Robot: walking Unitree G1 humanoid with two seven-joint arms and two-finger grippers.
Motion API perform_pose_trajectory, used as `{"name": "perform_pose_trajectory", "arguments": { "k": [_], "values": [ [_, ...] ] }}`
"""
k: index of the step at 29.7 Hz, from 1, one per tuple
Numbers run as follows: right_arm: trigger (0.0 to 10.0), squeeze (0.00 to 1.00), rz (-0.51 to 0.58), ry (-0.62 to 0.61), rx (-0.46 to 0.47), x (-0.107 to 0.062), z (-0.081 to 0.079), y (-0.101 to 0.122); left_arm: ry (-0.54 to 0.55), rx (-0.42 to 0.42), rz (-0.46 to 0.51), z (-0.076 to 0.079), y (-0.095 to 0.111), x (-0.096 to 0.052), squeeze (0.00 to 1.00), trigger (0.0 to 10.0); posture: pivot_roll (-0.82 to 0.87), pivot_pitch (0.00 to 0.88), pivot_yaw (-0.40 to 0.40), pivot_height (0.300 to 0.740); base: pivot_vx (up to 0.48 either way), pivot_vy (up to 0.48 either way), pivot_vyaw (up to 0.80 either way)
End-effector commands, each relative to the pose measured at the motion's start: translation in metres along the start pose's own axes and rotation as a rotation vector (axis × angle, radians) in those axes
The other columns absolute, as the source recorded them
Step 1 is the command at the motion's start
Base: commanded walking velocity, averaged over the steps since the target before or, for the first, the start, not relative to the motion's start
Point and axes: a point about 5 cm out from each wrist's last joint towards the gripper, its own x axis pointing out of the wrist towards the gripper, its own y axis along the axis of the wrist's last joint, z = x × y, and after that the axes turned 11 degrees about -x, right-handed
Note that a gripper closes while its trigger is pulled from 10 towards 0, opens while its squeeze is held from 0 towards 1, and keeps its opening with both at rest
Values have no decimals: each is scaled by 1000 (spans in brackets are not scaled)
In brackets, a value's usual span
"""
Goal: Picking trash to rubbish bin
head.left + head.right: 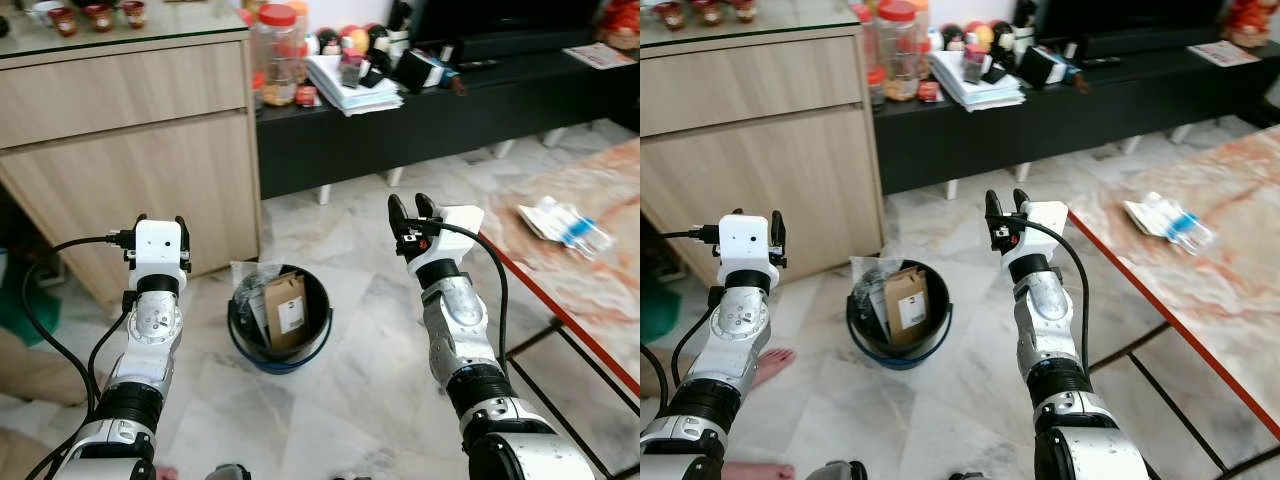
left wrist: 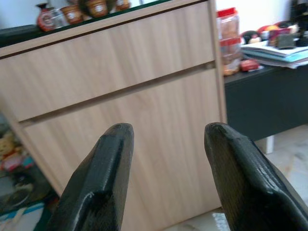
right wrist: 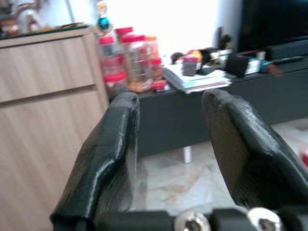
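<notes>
Two hands are hovering up in the air over the marble floor [image 1: 360,370], both holding nothing. Left hand [image 1: 160,220] is sitting with its fingers [image 2: 98,183] spread fairly wide, pointing at the wooden cabinet [image 1: 130,150]. Right hand [image 1: 411,209] is also parted about the same, fingers [image 3: 108,159] aiming toward the black TV bench [image 1: 420,120] with its jars [image 1: 277,55] and stack of papers [image 1: 352,88].

Bin [image 1: 280,320] is sitting on the floor between the two arms, closer to the left one and just in front of the cabinet. It's black with a blue rim, and a brown cardboard box [image 1: 285,308] plus some clear plastic are sticking out of it.

Off to the right, the reddish marble counter [image 1: 600,290] is carrying the trash [image 1: 565,226], a crumpled clear wrapper with blue bits, lying flat and well apart from the right hand. Someone's bare foot [image 1: 772,365] is showing on the floor beside the left arm.
</notes>
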Motion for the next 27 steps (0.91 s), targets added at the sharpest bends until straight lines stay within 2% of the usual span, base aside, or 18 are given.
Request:
{"name": "perform_pose_trajectory", "arguments": {
  "k": [1,13,16,20,27],
  "values": [
    [10000,0,26,-7,-10,5,4,9,-2,-13,15,2,7,4,0,10000,81,50,-98,740,0,0,-800],
    [10000,0,-6,-45,-15,4,4,3,-6,-50,-28,8,0,2,0,10000,88,3,-90,740,0,0,-800],
    [10000,0,-22,-62,-20,2,6,0,-70,-46,-66,17,-9,-6,0,10000,88,0,-87,740,0,0,-800],
    [10000,0,-37,-64,-41,1,6,-2,-82,-35,-90,17,-15,-11,0,10000,85,0,-87,740,0,0,-800],
    [10000,0,-55,-71,-51,-1,6,-6,-76,-35,-98,16,-17,-10,0,10000,87,0,-91,740,0,0,-800]
  ]
}}
